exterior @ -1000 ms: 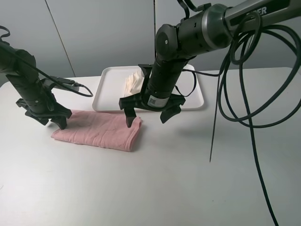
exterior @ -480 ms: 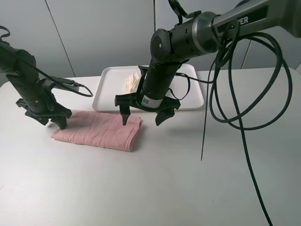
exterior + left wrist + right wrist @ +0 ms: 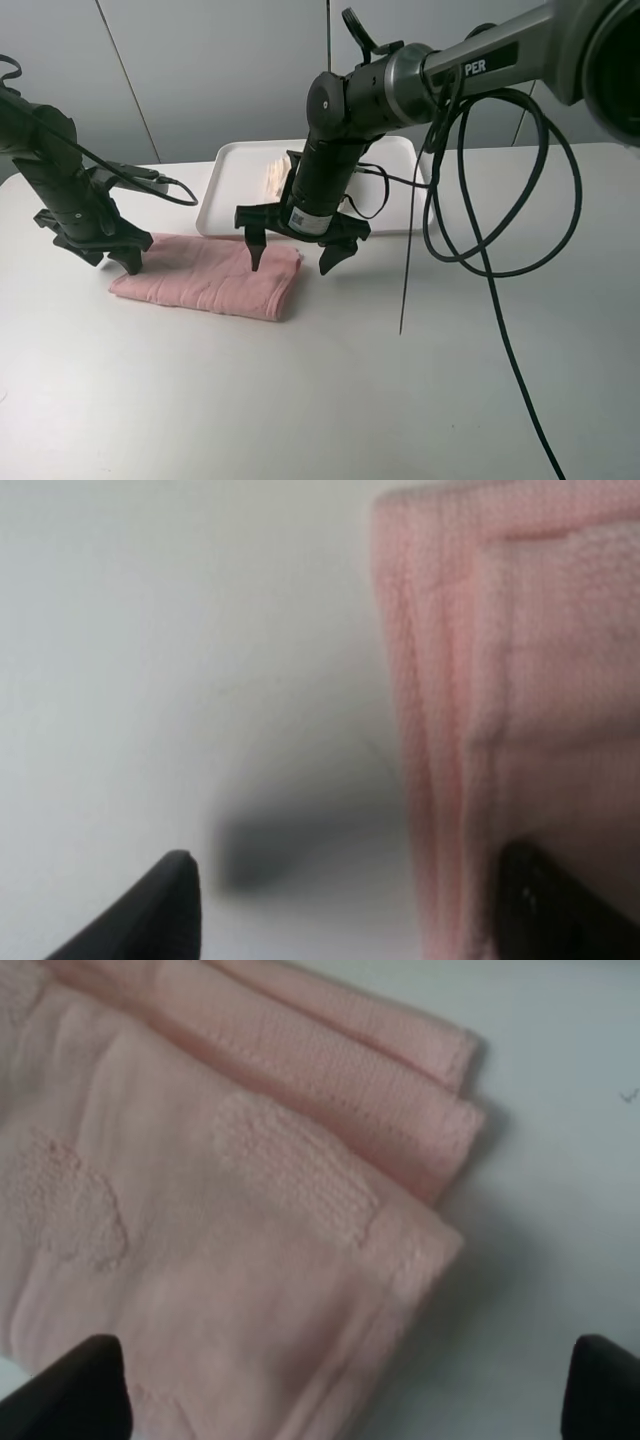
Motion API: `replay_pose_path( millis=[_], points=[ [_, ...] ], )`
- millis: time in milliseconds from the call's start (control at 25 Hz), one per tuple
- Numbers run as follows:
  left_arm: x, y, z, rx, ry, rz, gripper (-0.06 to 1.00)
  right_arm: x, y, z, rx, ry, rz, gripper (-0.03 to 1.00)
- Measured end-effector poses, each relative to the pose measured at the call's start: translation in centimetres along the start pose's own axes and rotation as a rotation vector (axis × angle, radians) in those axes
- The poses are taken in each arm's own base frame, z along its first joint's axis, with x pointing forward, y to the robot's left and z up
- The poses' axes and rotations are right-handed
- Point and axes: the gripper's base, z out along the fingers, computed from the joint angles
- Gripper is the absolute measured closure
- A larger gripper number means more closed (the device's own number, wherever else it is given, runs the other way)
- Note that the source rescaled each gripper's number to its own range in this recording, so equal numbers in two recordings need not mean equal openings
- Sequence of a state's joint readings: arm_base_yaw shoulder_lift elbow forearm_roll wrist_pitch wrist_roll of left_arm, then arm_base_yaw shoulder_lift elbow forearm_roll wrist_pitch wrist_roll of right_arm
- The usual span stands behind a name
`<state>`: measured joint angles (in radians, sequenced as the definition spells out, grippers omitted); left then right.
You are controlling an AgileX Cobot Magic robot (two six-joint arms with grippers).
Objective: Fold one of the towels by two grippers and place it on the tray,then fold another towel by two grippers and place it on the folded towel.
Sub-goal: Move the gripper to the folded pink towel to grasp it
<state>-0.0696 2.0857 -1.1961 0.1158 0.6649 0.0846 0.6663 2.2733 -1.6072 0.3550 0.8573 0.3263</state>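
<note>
A white desk (image 3: 330, 400) fills the lower frame, where two black robot arms bend over a folded pink towel (image 3: 215, 280). The right arm (image 3: 400, 80) sweeps in from the upper right with its elbow high, its forearm dropping steeply toward centre frame. The left arm (image 3: 50, 170) leans in from the left edge, wrist tipped down. At upper centre a white tray (image 3: 232, 195) lies behind them, with a cream-white towel (image 3: 277, 175) bundled on its left part. The pink towel lies on the desk at centre left, just in front of the tray. Its long axis runs left to right, dipping slightly toward the right, with layered edges showing at the right end. The right gripper (image 3: 291, 262) hangs over that right end, jaws spread wide and holding nothing, one tip above the cloth and the other above bare desk. The left gripper (image 3: 110, 258) straddles the towel's upper left corner, jaws open and empty.
</note>
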Motion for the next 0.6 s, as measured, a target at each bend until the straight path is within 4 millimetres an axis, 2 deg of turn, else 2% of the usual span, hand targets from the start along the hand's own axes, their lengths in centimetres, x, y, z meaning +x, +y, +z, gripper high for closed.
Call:
replay_pose_path(
  millis=[120, 360, 600],
  points=[
    [0.0, 0.0, 0.0, 0.000, 0.000, 0.000, 0.15, -0.1, 0.2, 0.1, -0.004, -0.001, -0.002, 0.07],
    [0.0, 0.0, 0.0, 0.000, 0.000, 0.002, 0.15, 0.3, 2.0, 0.1, -0.024, -0.028, -0.041, 0.10],
    [0.0, 0.0, 0.0, 0.000, 0.004, 0.005, 0.15, 0.0, 2.1, 1.0, -0.003, -0.001, -0.047, 0.10]
  ],
)
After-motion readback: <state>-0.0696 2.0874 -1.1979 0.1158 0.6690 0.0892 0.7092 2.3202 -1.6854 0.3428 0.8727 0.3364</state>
